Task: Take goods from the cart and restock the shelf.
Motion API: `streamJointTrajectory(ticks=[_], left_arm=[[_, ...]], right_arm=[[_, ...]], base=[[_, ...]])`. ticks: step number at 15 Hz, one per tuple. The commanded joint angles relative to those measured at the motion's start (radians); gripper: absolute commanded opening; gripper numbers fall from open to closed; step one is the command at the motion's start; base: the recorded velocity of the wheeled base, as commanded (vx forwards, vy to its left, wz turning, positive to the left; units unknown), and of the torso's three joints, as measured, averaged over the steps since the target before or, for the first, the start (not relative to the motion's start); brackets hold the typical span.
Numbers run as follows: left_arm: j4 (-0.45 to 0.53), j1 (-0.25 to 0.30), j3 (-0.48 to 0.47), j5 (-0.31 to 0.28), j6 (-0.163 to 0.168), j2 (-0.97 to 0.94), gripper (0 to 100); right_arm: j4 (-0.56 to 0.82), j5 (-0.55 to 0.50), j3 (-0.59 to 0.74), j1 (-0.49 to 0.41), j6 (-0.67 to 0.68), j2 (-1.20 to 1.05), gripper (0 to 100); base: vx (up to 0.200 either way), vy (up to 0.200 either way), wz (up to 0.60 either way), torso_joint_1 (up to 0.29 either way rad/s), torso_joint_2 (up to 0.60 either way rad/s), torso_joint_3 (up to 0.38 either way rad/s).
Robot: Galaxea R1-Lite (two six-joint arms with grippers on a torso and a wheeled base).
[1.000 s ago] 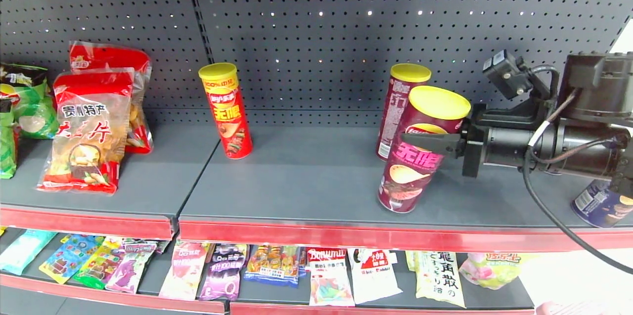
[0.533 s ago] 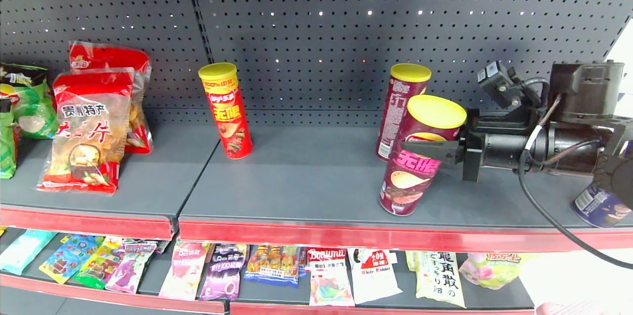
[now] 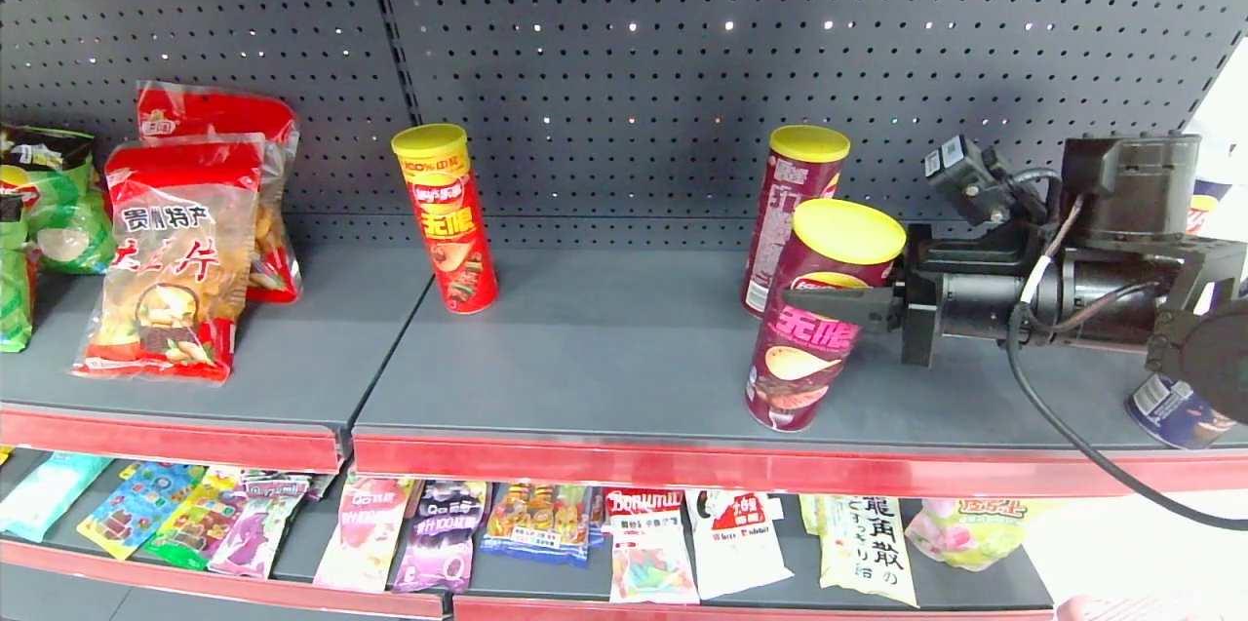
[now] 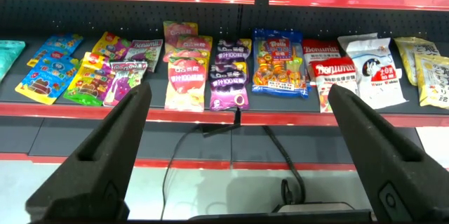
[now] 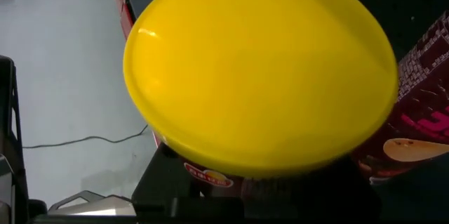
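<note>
**Maroon chip can held at the shelf front, not yet let go**

The left gripper (image 4: 238, 92) has its fingers spread wide with nothing between them, and faces the lower shelf's candy packets (image 4: 210, 73).

On the upper shelf (image 3: 604, 358), from the left: bagged snacks (image 3: 171, 260), then a red chip can (image 3: 446, 216) standing upright and alone. Further right, a maroon chip can (image 3: 792, 202) stands near the back panel. Just in front of it is the second maroon can (image 3: 814, 319), leaning slightly, its base close to the red front lip. Whether the base rests on the board cannot be told.

This can is probably light, a stiff cardboard tube with a slick printed skin and a yellow plastic lid (image 5: 259, 69). A hard squeeze could dent it. The upper-middle of the wall, below the lid, looks the best place to hold it, and the right gripper (image 3: 840, 304) is clamped there.

The right arm reaches in level from the right, wrist horizontal, fingers across the can's wall. A blue can (image 3: 1170, 407) sits beyond it at the far right.
</note>
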Motion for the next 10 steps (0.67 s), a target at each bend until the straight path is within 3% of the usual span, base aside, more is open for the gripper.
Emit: streamJointTrajectory(ticks=[1,7,8,10], left_arm=[[0.0,0.0,0.0,0.0,0.0,0.002,100],[0.0,0.0,0.0,0.0,0.0,0.002,100],[0.0,-0.002,0.0,0.0,0.0,0.002,100],[0.0,0.0,0.0,0.0,0.0,0.002,100]], right_arm=[[0.002,0.0,0.004,0.002,0.001,0.004,0],[0.001,-0.003,0.007,0.004,-0.003,0.007,0],[0.001,-0.002,0.009,0.004,-0.004,0.006,100],[0.001,-0.003,0.007,0.002,-0.018,0.007,100]], base=[[0.0,0.0,0.0,0.0,0.0,0.0],[0.0,0.0,0.0,0.0,0.0,0.0],[0.0,0.0,0.0,0.0,0.0,0.0],[0.0,0.0,0.0,0.0,0.0,0.0]])
